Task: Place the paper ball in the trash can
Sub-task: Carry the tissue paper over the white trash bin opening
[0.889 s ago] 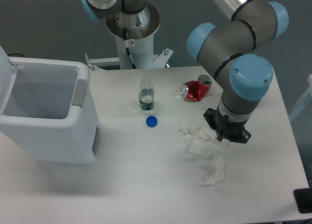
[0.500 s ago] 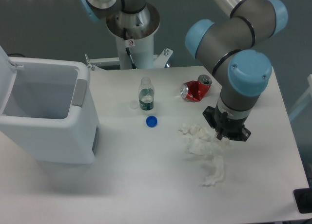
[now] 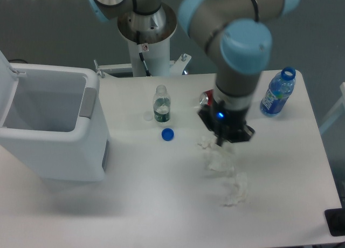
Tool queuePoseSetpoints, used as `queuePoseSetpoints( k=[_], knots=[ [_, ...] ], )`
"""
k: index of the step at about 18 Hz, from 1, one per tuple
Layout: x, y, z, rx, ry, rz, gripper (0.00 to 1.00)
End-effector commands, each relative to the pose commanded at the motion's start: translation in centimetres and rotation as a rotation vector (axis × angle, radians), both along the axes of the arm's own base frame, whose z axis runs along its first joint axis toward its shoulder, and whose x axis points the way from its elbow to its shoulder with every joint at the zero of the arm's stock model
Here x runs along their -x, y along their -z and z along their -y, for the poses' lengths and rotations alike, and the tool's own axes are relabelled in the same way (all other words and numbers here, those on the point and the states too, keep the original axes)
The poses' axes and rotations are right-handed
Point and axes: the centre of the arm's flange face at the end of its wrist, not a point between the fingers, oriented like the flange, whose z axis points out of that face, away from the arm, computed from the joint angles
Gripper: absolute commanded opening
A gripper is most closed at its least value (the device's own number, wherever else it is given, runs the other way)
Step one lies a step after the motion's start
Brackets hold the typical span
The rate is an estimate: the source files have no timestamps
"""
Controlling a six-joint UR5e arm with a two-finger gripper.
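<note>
At the paper, grasp uncertain

The pincer point(image 3: 222, 143) is at the crumpled paper point(image 3: 223, 172), over the desk point(image 3: 161, 205), well apart from the open trash can point(image 3: 51, 129) at the left; whether its fingers are spread or closed cannot be told, nor whether it holds the paper. If it does, next it likely must carry the paper left to the trash can; if not, it must first close on it. Counted: one paper wad, one trash can, two bottles, one blue cap point(image 3: 167, 133), one partly hidden red can point(image 3: 205, 98).
</note>
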Motion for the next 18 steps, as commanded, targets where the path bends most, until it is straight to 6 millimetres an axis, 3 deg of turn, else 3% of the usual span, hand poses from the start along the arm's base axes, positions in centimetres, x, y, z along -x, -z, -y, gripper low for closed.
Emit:
queuePoseSetpoints(
  k=[4, 11, 14, 18],
  knots=[
    [-5.6, -2.3, -0.5, -0.054, -0.007, 0.025, 0.0],
    [-16.4, -8.6, -1.6, -0.226, -0.033, 0.097, 0.0],
    [-20.9, -9.3, -2.2, -0.234, 0.007, 0.114, 0.0],
    [-24.7, -8.5, -3.7, -0.218, 0.072, 0.134, 0.03]
  ],
)
